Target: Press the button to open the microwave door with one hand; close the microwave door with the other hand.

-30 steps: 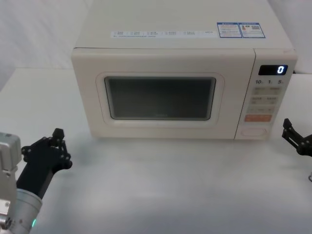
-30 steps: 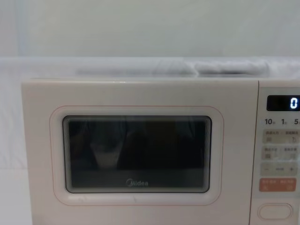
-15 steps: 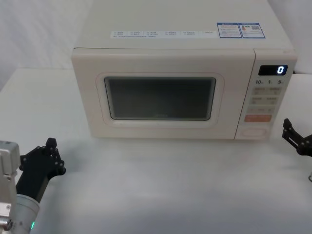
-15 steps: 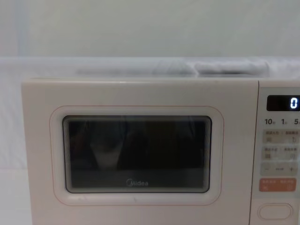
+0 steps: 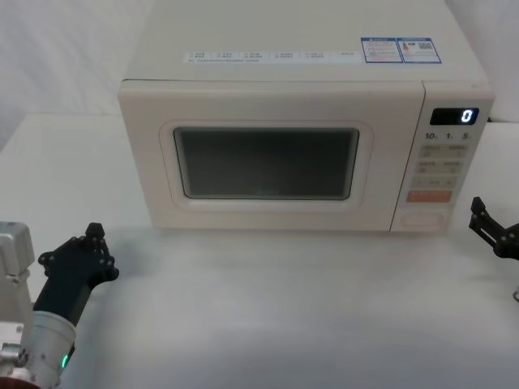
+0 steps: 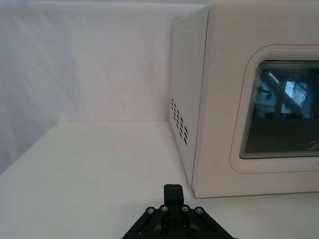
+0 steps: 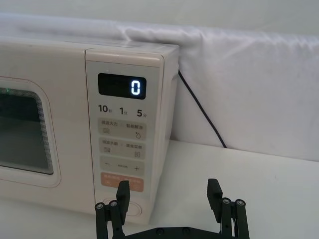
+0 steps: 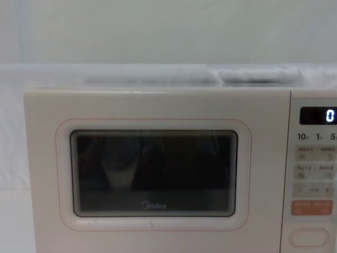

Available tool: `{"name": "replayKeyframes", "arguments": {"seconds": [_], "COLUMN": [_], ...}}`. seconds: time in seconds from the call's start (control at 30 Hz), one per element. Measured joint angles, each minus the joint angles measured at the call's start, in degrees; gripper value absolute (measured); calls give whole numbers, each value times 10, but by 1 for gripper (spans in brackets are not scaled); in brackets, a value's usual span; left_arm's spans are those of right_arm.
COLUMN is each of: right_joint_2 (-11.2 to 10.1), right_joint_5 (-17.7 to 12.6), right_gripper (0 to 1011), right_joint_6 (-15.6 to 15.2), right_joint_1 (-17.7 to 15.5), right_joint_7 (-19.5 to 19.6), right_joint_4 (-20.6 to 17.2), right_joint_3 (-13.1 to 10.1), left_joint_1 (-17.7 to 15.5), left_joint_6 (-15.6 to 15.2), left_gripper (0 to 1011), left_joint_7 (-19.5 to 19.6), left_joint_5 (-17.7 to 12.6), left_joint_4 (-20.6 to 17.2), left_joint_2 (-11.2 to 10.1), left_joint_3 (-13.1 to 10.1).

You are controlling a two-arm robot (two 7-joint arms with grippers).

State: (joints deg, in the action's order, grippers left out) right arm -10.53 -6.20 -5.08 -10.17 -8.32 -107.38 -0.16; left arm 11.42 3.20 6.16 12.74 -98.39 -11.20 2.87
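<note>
- Head view: the microwave door (image 5: 272, 166) is a cream panel with a dark rounded window, shut flush with the oven front. The button (image 5: 424, 218) is a wide, unmarked cream pill at the foot of the control panel (image 5: 444, 162), just under the orange key (image 5: 428, 195). The left gripper (image 5: 89, 251) sits on the white table (image 5: 268, 316) in front of and to the outer side of the door's left edge, well apart from it, its black fingers drawn close together. The right gripper (image 5: 491, 227) hangs just to the outer side of the button, near but not touching, its tips parted.
- Left wrist view: beyond the left gripper (image 6: 173, 191), whose fingertips meet in a single point, stand the oven's vented side wall (image 6: 179, 122) and the door (image 6: 224, 99) with its thin pink outline, which the head view does not bring out.
- Right wrist view: the right gripper (image 7: 169, 191) has its two fingers (image 7: 122, 190) spread wide. The button (image 7: 132, 208) lies just behind the one nearer the oven, partly hidden by it. The display (image 7: 122, 86) reads 0, and a dark cable (image 7: 199, 112) runs down the white cloth behind.
- Chest view: the door (image 8: 42, 158) appears head-on, its window bearing the Midea logo (image 8: 155, 205). The button (image 8: 309, 237) sits at the lower right below the orange key (image 8: 311, 207).
</note>
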Motion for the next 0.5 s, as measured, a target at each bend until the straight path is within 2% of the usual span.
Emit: {"name": "replayKeyframes", "arguments": {"seconds": [0.4, 0.5], "right_joint_2": [0, 0], "right_joint_5": [0, 0], "right_gripper": [1002, 1002], "right_joint_6": [0, 0], "right_joint_1": [0, 0], "right_joint_7": [0, 0], "right_joint_4": [0, 0], "right_joint_3": [0, 0], "left_joint_1": [-3, -2], "left_joint_6": [-3, -2], "left_gripper": [0, 53], "left_joint_7": [1, 1], "left_joint_5": [-3, -3], "left_joint_4": [1, 0], "left_joint_2": [2, 1], "left_joint_3": [-1, -1]}}
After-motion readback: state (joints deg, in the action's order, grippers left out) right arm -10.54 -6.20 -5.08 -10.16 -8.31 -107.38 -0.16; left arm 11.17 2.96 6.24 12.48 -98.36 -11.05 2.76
